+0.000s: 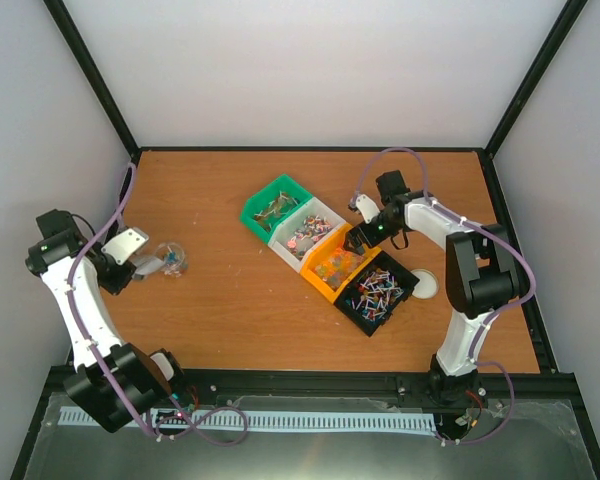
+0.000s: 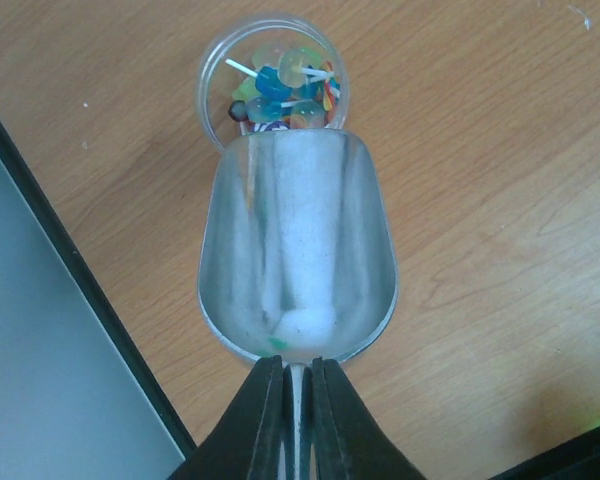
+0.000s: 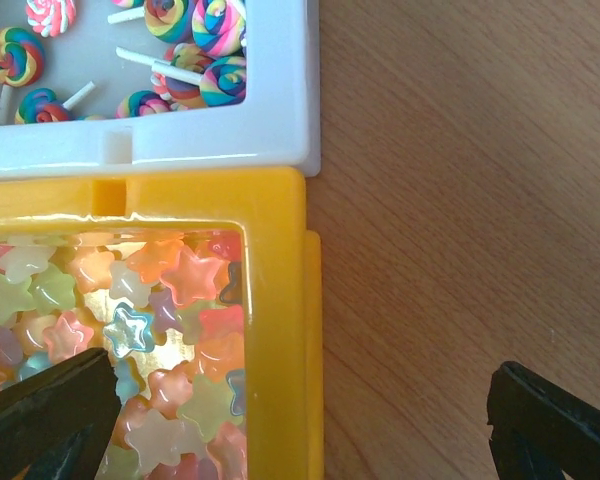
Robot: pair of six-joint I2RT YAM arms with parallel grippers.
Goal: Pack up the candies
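The left gripper pinches a seemingly empty scoop against the cup of candies; a nudge could tip it. The right gripper, wide open and empty, straddles the yellow bin wall and may snag it.

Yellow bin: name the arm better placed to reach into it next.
Right. The right end effector hangs open over the edge of the yellow bin. The left end effector is shut on the metal scoop at the clear cup, far from it.
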